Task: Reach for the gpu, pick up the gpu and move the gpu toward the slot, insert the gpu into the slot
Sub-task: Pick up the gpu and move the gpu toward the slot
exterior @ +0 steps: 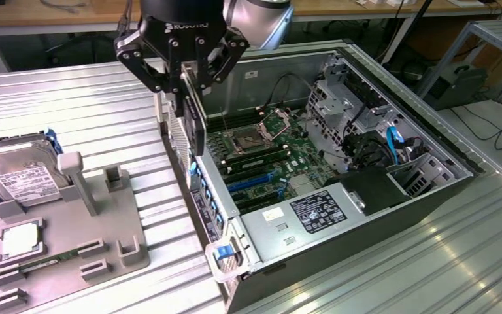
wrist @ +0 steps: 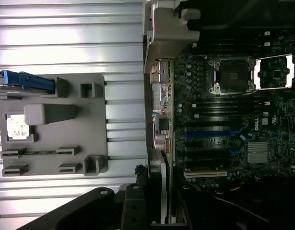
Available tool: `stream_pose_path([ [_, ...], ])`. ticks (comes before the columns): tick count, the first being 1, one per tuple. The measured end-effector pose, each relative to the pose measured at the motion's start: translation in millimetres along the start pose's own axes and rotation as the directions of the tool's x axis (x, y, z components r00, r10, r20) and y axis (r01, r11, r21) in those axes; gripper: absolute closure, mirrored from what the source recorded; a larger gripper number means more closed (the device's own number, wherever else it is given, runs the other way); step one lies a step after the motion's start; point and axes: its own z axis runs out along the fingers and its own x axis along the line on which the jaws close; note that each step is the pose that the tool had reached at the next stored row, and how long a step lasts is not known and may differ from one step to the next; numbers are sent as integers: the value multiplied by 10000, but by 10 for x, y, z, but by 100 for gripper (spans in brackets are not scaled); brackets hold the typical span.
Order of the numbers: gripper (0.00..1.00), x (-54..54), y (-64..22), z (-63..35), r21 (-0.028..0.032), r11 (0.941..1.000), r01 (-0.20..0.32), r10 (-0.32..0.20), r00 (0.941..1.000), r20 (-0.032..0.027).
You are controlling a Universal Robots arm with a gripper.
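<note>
Gpu (exterior: 191,121) hangs in the air, standing on its edge. The gripper (exterior: 187,82) holds it. The two fingers (exterior: 152,77) are pressed tight on the top part of the card, one on each flat side.

The card hangs over the wall of the open computer case (exterior: 408,131), on the exterior view's left side of the case. Its silver end bracket (exterior: 178,140) is at the card's far end in the exterior view.

The blue slot (exterior: 255,180) lies lower down on the green motherboard (exterior: 299,147), toward the exterior view's right. The card is not in it and does not touch it.

I think the card is light, thin and stiff. It looks easy to hurt, too, because it has many tiny parts on it. A good place to hold it seems to be the flat sides near the top edge, away from the bottom edge that goes into the slot. It should be kept straight, not tipped.

Far to the exterior view's left, a gray holder (exterior: 102,222) sits on the table with a hard drive (exterior: 20,176).
</note>
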Motion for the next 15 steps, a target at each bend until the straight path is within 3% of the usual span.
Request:
stream_pose_path([
  [15,72,-296,12,20,27,9997,-254,254,9997,18],
])
